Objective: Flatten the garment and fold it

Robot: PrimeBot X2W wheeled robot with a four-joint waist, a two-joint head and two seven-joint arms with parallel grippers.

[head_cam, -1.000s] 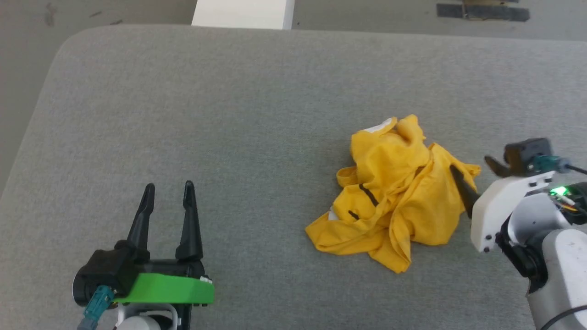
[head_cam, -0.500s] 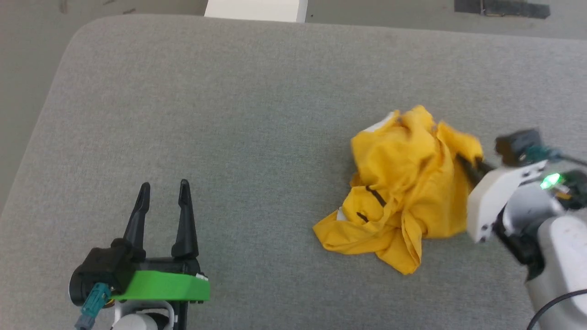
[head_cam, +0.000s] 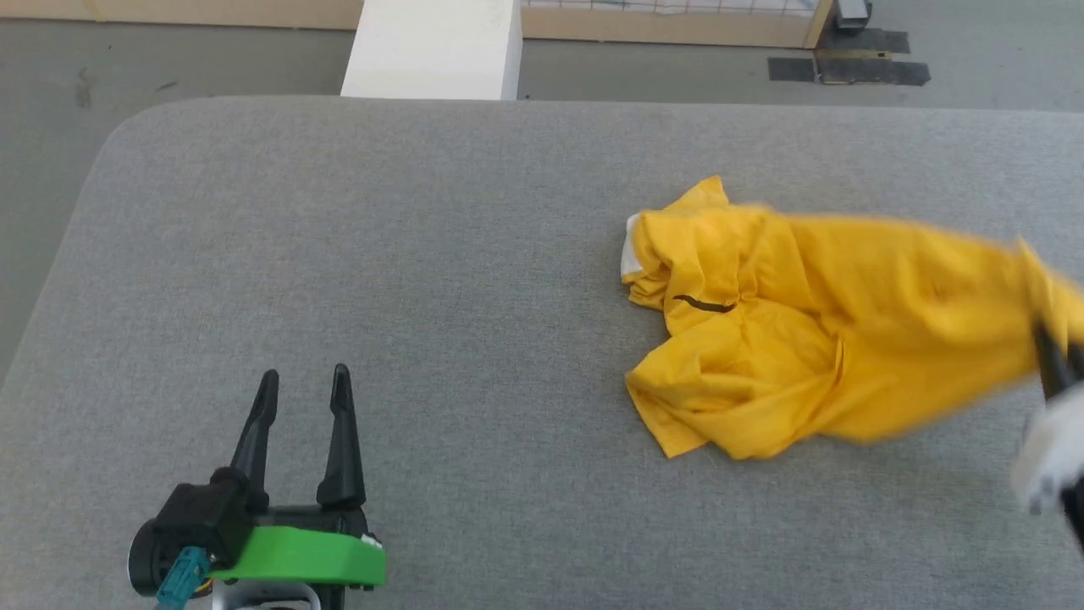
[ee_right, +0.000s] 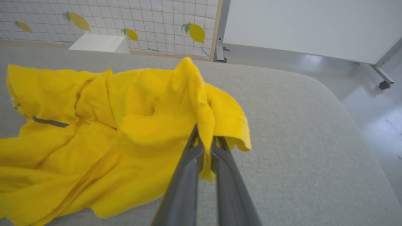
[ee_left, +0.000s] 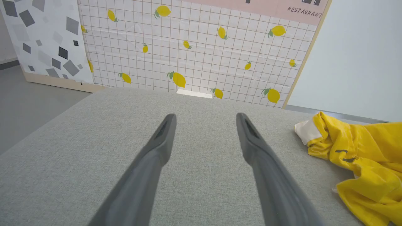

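At the right edge of the head view you get only a blurred sliver of the right gripper (head_cam: 1053,366): one dark finger and a pale smear of casing, cut off by the frame. Its own wrist view tells you more. There the two long dark fingers (ee_right: 185,175) are pressed together, pinching a fold of the bright yellow short-sleeved T-shirt (ee_right: 94,135). The cloth drapes over the tips and hides them. In the head view the shirt's right end is smeared, so its outline there is hard to make out.

Nearest you, over the near left part of the grey woven bench (head_cam: 423,254) with rounded corners, is the left gripper (head_cam: 305,373), green-cased. Its fingers are spread wide, with bench cloth showing between them. It is well apart from the shirt.

The shirt lies on the right half of the bench, stretched from near the middle toward the right edge, where the pinched end rises off the surface. It is rumpled, with folds lying over one another. A white patch shows at its left end, with a short black stripe just beside it. The rest of any print is folded out of sight.

Past the bench's far edge stands a white rectangular block (head_cam: 432,47) on a grey floor (head_cam: 51,169) marked with dark tape patches (head_cam: 847,68). Farthest off, in the left wrist view, is a white grid-lined wall panel (ee_left: 194,47) printed with yellow lemons.
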